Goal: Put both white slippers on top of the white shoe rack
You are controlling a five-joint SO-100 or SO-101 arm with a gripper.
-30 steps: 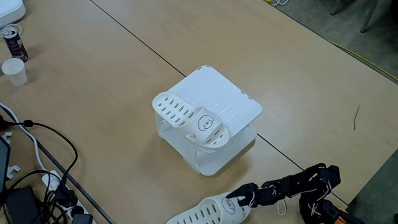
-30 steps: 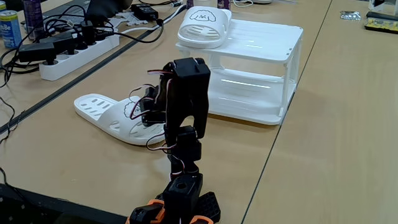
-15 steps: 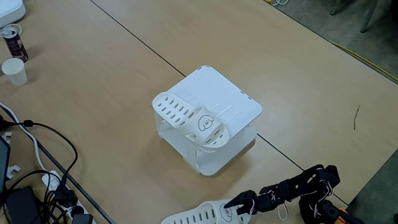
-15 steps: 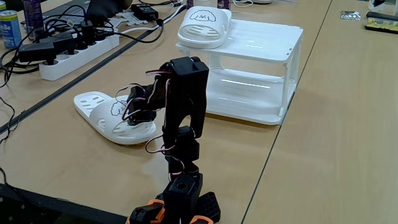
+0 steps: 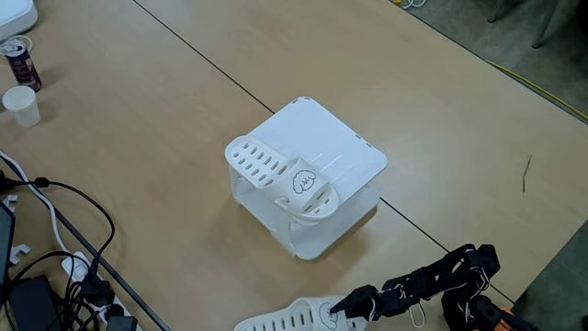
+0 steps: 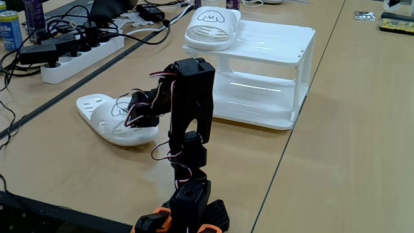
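One white slipper (image 5: 274, 173) (image 6: 212, 29) lies on the flat top of the white shoe rack (image 5: 323, 138) (image 6: 275, 40), along its front-left edge in the fixed view from above. The other white slipper (image 5: 280, 321) (image 6: 103, 118) is low over the table in front of the rack, near the lower edge of that view, and tilts slightly. My gripper (image 5: 342, 306) (image 6: 137, 111) is shut on its strap, where the drawn face shows. The black arm (image 6: 191, 97) reaches out from its base towards this slipper.
A paper cup (image 5: 21, 104) and a can (image 5: 18, 60) stand at the far left. A power strip (image 6: 77, 58) with tangled cables (image 5: 55, 267) lies beside the slipper. A dark seam (image 5: 202, 60) crosses the table.
The gripper has moved the held slipper away from the rack, down in the fixed view from above and left in the other, and the arm has stretched further out. The slipper on the rack has not moved.
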